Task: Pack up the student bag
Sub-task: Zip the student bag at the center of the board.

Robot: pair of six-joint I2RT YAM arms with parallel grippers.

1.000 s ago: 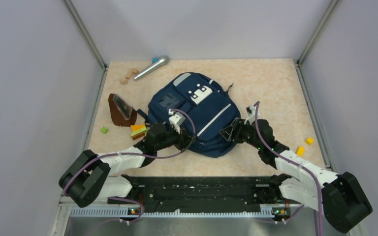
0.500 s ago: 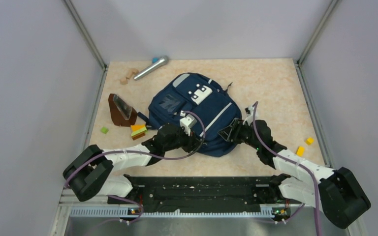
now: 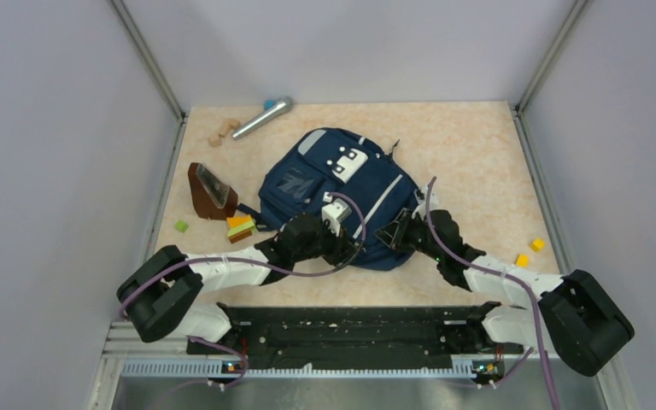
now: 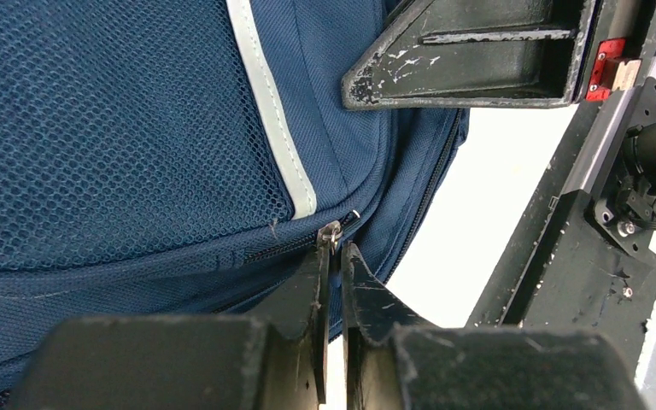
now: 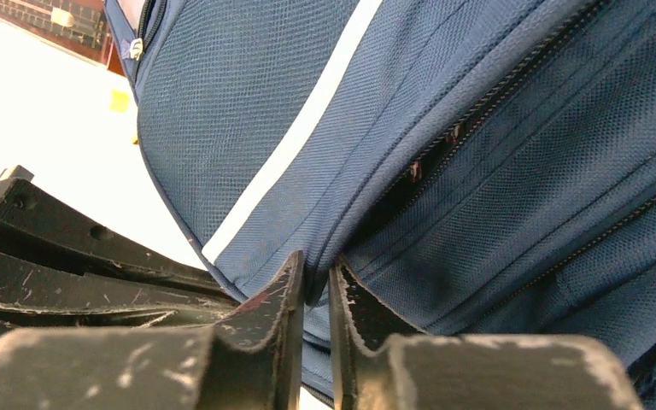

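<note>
The student bag [image 3: 333, 184], navy with light grey stripes and a white patch, lies flat in the middle of the table. My left gripper [image 3: 357, 248] is at its near edge, shut on the zip pull [image 4: 333, 232] at the corner where a grey stripe [image 4: 273, 111] ends. My right gripper [image 3: 391, 232] is at the bag's near right side, shut on a fold of the blue fabric [image 5: 314, 275] just below a partly open zip [image 5: 444, 145]. The two grippers are close together, and a right finger [image 4: 470, 64] shows in the left wrist view.
A silver microphone [image 3: 261, 118] and wooden blocks [image 3: 222, 132] lie at the back left. A brown stand [image 3: 210, 190], stacked coloured blocks [image 3: 240, 226] and a green block [image 3: 182, 225] sit left of the bag. Two yellow blocks [image 3: 530, 252] lie at the right.
My left gripper has slid right along the bag's near edge. My right gripper has moved in and closed on the fabric. The bag has shifted slightly.
</note>
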